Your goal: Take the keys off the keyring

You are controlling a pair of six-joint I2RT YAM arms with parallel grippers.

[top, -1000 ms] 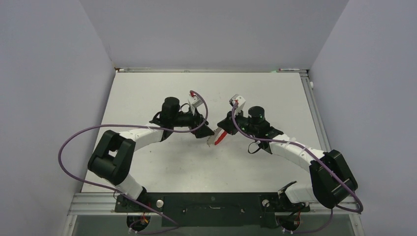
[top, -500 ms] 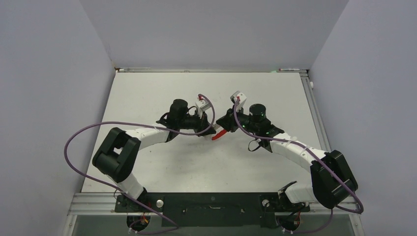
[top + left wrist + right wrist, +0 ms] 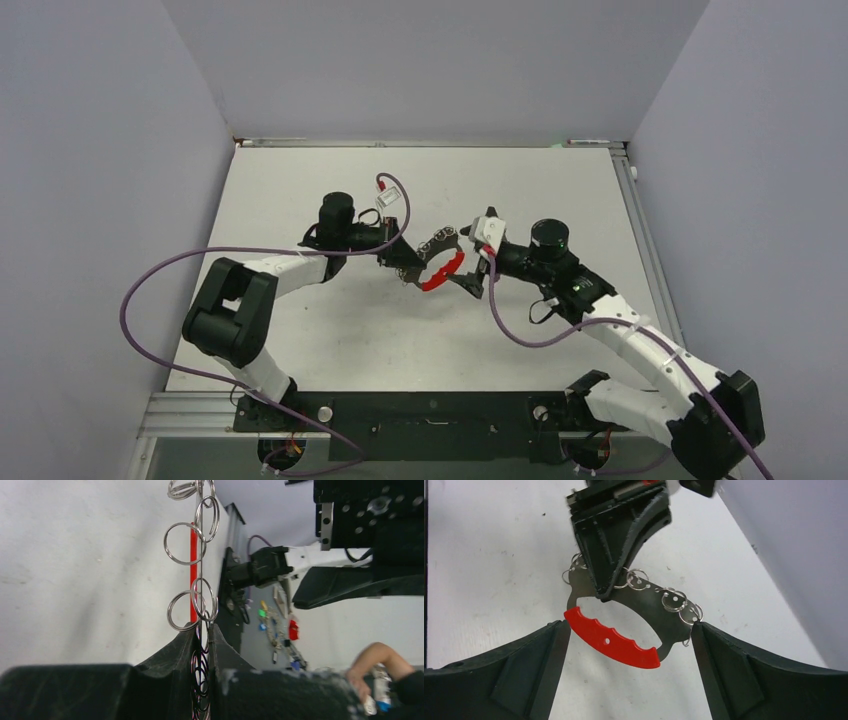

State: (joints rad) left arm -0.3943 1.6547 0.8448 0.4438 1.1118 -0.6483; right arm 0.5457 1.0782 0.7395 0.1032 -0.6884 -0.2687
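clearly the left gripper (image 3: 605, 593) is clenched on the keyring (image 3: 644, 605), over the table (image 3: 300, 200) — right gripper (image 3: 629, 630) spread wide, empty, flanking the red strap (image 3: 611, 642). likely lining up a grasp; next it must pinch one small ring (image 3: 673, 599) exactly.

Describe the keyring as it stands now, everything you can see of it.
The keyring is a flat, curved silver metal band closed into a loop by a red scalloped grip. Several thin split rings hang through holes along the band; no key shows on them. The left gripper is shut on the band. The right gripper is open, a finger on each side; contact is unclear.
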